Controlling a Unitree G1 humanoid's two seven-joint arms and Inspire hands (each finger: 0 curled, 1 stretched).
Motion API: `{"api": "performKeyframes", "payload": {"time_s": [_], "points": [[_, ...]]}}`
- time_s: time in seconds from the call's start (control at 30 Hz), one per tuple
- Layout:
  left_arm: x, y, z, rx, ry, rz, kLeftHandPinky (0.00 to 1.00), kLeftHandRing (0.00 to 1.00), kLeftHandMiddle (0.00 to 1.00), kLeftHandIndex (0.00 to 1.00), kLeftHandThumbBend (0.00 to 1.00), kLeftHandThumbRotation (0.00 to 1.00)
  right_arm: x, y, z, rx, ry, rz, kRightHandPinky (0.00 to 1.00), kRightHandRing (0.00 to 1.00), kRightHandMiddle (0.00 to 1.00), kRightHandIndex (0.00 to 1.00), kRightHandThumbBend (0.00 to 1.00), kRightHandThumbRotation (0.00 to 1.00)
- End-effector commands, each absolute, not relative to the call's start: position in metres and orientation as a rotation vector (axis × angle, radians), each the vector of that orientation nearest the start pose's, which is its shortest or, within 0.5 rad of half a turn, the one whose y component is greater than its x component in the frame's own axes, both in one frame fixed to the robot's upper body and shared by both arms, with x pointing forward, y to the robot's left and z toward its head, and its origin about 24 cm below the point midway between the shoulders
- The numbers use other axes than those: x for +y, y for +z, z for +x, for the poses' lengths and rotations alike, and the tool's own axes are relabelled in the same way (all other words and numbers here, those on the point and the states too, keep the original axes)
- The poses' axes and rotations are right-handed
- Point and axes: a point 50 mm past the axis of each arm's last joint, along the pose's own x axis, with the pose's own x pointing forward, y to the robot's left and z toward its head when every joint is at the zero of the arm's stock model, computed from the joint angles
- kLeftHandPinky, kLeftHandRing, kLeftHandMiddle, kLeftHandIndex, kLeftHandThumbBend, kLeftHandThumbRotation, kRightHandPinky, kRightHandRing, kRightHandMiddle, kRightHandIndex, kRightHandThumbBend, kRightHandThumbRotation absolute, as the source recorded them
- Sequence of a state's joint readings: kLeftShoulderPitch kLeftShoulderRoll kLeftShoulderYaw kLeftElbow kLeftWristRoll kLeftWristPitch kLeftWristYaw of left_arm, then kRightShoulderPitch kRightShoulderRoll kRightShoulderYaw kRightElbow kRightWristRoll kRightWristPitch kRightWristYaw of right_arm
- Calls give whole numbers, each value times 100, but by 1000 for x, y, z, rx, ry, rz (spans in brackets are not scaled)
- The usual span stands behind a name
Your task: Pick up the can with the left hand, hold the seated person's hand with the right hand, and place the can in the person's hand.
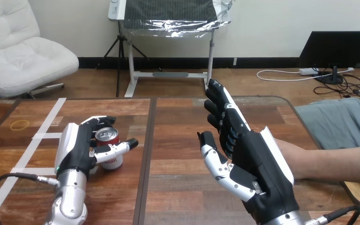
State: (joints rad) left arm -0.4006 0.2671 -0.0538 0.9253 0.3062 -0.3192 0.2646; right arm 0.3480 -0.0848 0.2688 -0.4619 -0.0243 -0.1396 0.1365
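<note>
Head view, lower left of the frame: the can (108, 140), red with a silver top, stands upright on the wooden table (178, 140). The left hand (77, 150) is still closing round it. Its fingers (98, 121) curl over the far side of the can, and its thumb (119, 148) crosses the near side, so the can sits enclosed between them. The can's base appears level with the table surface; whether it is lifted clear cannot be determined.

Centre right of the frame: the right hand (258, 164) is raised, well apart from the can. Its fingers are straight and point toward the upper part of the frame, with the thumb spread to the left; it grips nothing.

Right edge of the frame: the person's forearm (337, 161) reaches in across the table and passes behind the right hand. The person's hand itself is hidden there, so contact between the two cannot be confirmed.

Left portion of the table: strips of white tape (47, 126) lie beside the left hand, and a yellow ring (19, 124) lies flat beyond them, near the left edge.
</note>
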Motion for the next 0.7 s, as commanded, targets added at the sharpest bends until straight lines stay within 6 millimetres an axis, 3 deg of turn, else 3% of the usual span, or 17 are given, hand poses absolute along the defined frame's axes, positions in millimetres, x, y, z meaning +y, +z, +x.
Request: {"api": "performKeyframes", "payload": {"time_s": [0.0,0.3,0.67], "points": [[204,1,316,79,114,558,56,61,64,63,73,5,-109,105,182,-344,321,-37,100,100,100,100,0,0],[205,1,315,79,117,573,50,55,58,59,68,0,-109,105,182,-341,319,-45,100,100,100,100,0,0],[205,-1,314,80,118,585,51,53,57,58,68,0,-110,106,182,-342,315,-75,100,100,100,100,0,0]]}}
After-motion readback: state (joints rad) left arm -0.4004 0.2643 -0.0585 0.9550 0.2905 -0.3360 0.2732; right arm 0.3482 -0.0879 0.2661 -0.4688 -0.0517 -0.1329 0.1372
